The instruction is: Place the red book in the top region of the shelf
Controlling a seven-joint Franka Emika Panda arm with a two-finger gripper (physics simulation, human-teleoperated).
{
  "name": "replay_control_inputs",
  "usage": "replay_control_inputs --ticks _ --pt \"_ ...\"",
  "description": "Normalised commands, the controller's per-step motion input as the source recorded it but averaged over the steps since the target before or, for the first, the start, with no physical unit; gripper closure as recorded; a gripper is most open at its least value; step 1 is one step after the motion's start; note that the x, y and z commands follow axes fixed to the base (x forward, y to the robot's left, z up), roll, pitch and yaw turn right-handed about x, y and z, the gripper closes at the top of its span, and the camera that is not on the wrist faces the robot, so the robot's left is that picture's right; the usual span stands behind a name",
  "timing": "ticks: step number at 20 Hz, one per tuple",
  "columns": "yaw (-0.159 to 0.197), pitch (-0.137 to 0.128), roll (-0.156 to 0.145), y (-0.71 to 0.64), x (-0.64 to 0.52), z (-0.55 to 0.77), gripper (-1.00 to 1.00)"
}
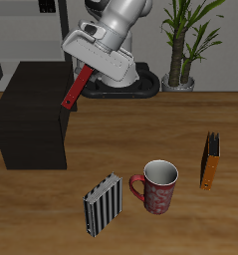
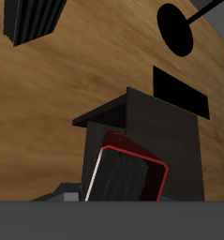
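Exterior view, red book (image 1: 74, 90) tilted, above shelf (image 1: 31, 115) edge

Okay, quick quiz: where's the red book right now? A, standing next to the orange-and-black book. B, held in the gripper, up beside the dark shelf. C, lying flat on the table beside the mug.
B: the gripper clamps the red book, tilted in the air at the shelf's top edge.

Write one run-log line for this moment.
claw: shut on red book | book: tilted, airborne by shelf | placed: not yet
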Motion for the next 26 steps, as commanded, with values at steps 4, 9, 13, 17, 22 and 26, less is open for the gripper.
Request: replay_control_inputs --ticks 4,9,13,17,22,26 --pt "0.061 -0.018 -0.028 0.12 0.11 0.15 1.00" --pt "0.081 0.004 -0.038 0.26 0.22 -0.05 1.00" --pt "0.073 0.053 -0.028 0.36 0.27 -0.25 1.00" --pt "0.083 0.035 0.010 0.42 0.18 -0.29 1.00" --pt "0.059 0.042 -0.050 0.26 0.05 -0.29 1.00" --pt "0.006 0.062 -0.052 -0.02 0.04 -0.24 1.00"
